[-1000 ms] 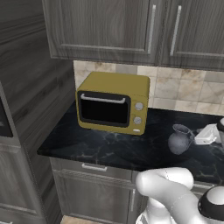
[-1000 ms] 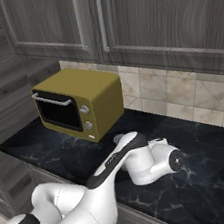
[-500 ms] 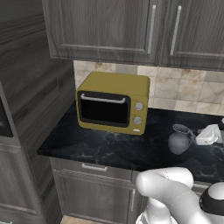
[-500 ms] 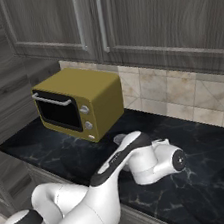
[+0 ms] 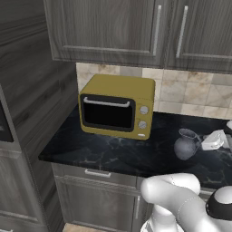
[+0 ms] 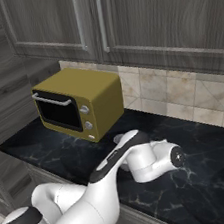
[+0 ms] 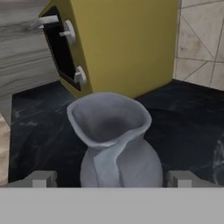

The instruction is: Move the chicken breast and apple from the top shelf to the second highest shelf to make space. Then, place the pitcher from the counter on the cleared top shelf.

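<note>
The light grey-blue pitcher [image 5: 185,146] stands upright on the black counter [image 5: 104,149], right of the yellow oven. My gripper [image 5: 202,143] comes at it from the right, level with its neck. In the hand view the pitcher [image 7: 116,144] stands close in front. My gripper [image 7: 111,179] is open, with one fingertip [image 7: 41,179] on each side of the belly and not touching it. In the right base view my arm hides most of the pitcher. The chicken breast, the apple and both shelves are out of view.
The yellow oven [image 5: 118,106] [image 6: 77,101] [image 7: 118,43] stands on the counter [image 6: 208,171] just behind and left of the pitcher. Dark wood cabinets [image 5: 136,27] hang above, over a tiled backsplash [image 6: 182,91]. A tall dark panel [image 5: 27,90] bounds the counter's left end.
The hand has edged a little closer to the pitcher. The jaws stay open and the pitcher has not moved.
</note>
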